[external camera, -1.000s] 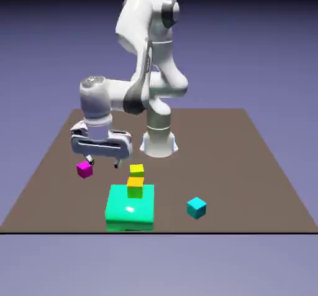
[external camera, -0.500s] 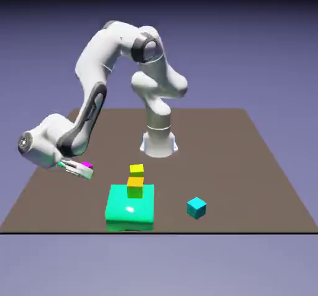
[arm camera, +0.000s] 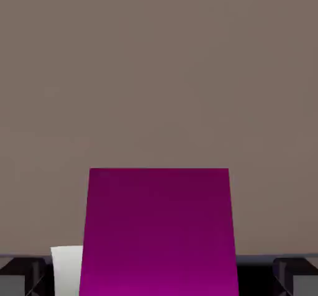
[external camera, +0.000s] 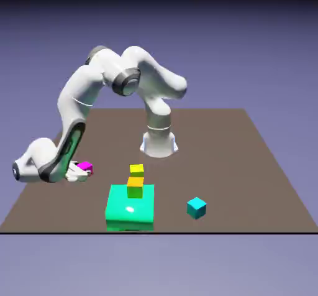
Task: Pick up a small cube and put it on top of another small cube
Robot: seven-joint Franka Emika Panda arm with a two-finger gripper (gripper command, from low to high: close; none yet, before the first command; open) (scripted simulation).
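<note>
The gripper [external camera: 79,171] sits low on the table's left side with its jaws around the magenta cube [arm camera: 159,229], seemingly mid-grasp though whether they clamp it is unclear; next, lift toward the cyan cube [external camera: 196,208].

Arm bent low at the exterior view's left, claw [external camera: 79,171] at magenta cube [external camera: 86,166] on bench [external camera: 248,164]; cyan cube [external camera: 196,208] well right.
</note>
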